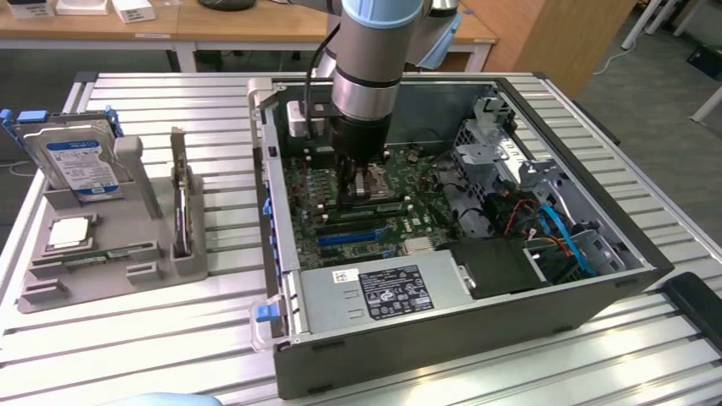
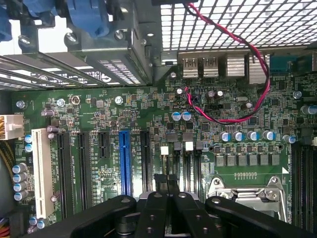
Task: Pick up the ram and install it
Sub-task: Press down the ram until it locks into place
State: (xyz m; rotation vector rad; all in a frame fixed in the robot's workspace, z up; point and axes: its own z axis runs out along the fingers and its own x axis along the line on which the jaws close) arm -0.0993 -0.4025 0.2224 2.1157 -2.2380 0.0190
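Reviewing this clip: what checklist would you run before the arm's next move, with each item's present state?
1. Ram out of its holder: ok. The ram appears to stand on edge in a motherboard slot, inside the case.
2. Gripper position: ok. The gripper is low inside the case, over the motherboard, beside the processor socket.
3. Gripper's load: cannot tell.
4. Red-black wire clear of the gripper: ok, it loops near the rear ports.
5. Ram in a slot at the gripper: ok, apparently.

Open computer case [image 1: 451, 338], motherboard [image 2: 148, 114], hard drive [image 1: 81, 165], grey holder [image 1: 113, 262]
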